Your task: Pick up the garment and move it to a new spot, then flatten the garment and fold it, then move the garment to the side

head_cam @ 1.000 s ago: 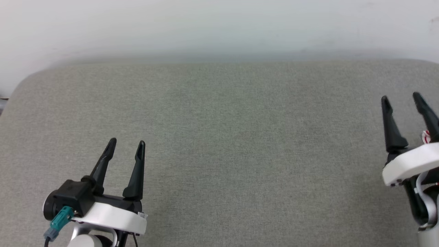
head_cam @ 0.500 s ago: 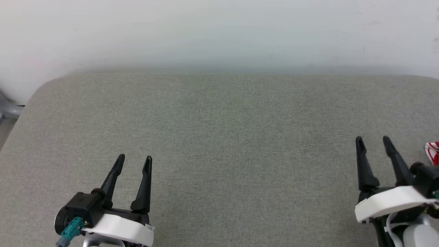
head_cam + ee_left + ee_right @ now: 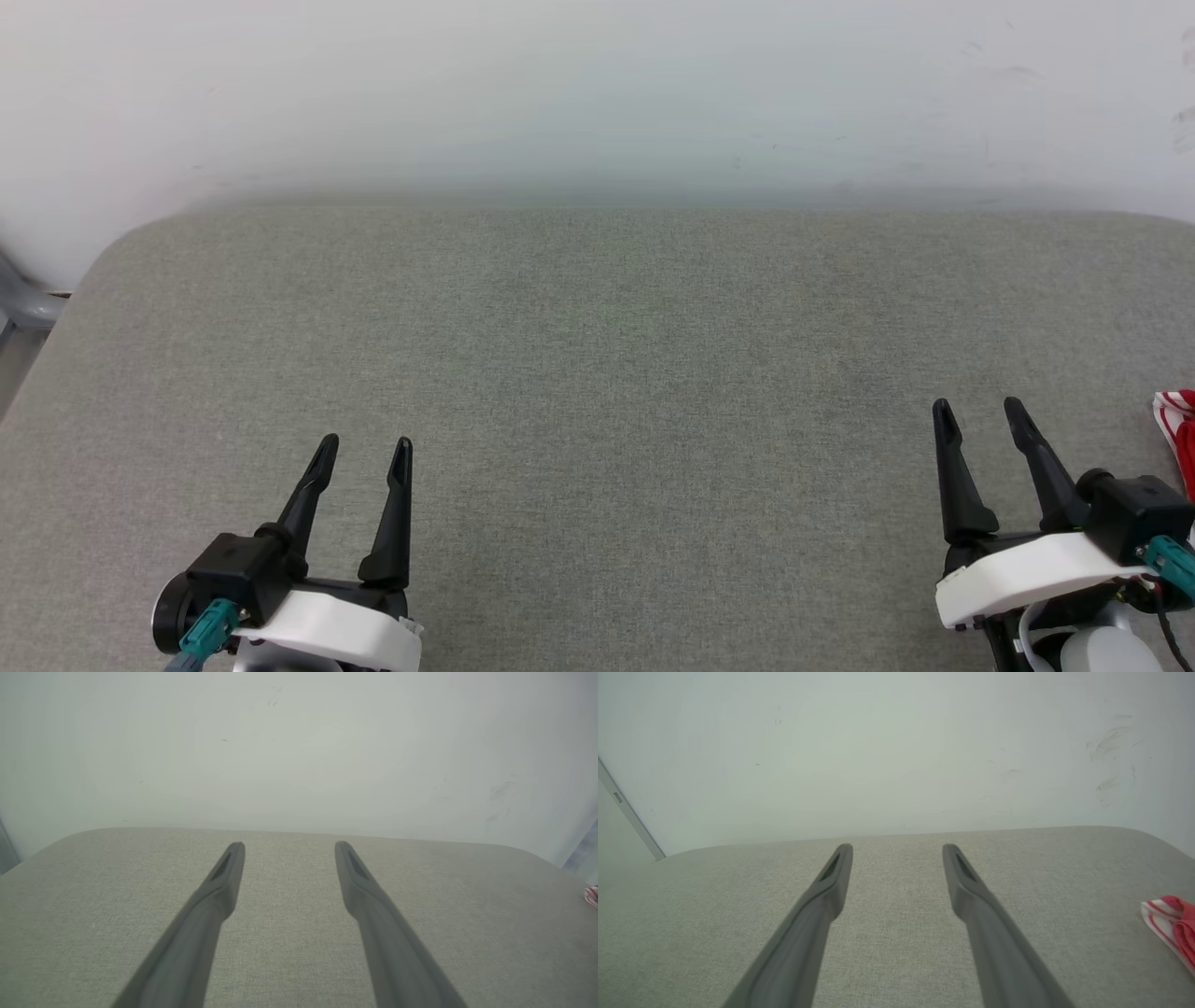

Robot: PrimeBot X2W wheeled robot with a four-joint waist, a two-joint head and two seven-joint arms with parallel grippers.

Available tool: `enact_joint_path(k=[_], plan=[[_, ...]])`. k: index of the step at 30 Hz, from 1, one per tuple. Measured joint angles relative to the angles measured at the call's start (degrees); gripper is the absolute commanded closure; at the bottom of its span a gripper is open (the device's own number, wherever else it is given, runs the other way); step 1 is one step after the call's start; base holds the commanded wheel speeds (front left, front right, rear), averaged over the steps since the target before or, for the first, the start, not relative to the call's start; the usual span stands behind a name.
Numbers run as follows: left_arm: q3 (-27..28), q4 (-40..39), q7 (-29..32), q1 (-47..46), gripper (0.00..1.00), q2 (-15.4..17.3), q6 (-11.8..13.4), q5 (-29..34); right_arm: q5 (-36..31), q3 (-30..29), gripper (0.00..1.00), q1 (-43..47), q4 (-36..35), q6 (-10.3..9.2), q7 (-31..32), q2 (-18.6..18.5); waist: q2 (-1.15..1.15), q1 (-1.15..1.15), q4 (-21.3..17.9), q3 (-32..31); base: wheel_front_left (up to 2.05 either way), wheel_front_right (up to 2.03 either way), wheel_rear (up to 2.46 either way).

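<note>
Garment (image 3: 1178,417) lies near right end effector (image 3: 978,407)

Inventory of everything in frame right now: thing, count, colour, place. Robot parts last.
garment: one, red with red-and-white striped trim, at the far right edge of the padded surface, mostly cut off by the frame; beside the right gripper, apart from it
padded surface: one, grey-green woven fabric, rounded corners, spans the foreground
wall: one, white, behind the surface
scuff marks: a few, dark grey, on the wall's upper right in the right wrist view
grey object: one, at the left edge beyond the surface; cannot tell what it is
left gripper: one, black fingers, white cuff, lower left, open, empty
right gripper: one, same colours, lower right, open, empty
teal connectors: two, one on each gripper body
</note>
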Motion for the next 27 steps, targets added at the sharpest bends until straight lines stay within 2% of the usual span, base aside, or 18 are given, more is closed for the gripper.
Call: enact_joint_path(k=[24,25,27], plan=[[3.39,0.35,0.0,0.18,0.0,-2.77,-1.69,3.69,0.7,0.4,0.0,-0.35,0.33,0.0,-0.09,0.0,0.0,0.0,-0.4,0.67,0.0,0.0,0.0],[3.52,0.18,0.0,0.18,1.0,-2.88,-1.74,3.7,0.7,0.43,1.0,-0.36,0.33,0.0,-0.09,0.0,0.0,0.0,-0.4,0.73,0.0,0.0,0.0],[3.39,1.05,0.11,0.46,1.0,-2.99,-1.74,3.6,0.69,0.41,1.0,0.16,1.24,0.01,-0.05,0.0,0.0,0.0,-0.41,0.73,0.0,0.0,0.0]])
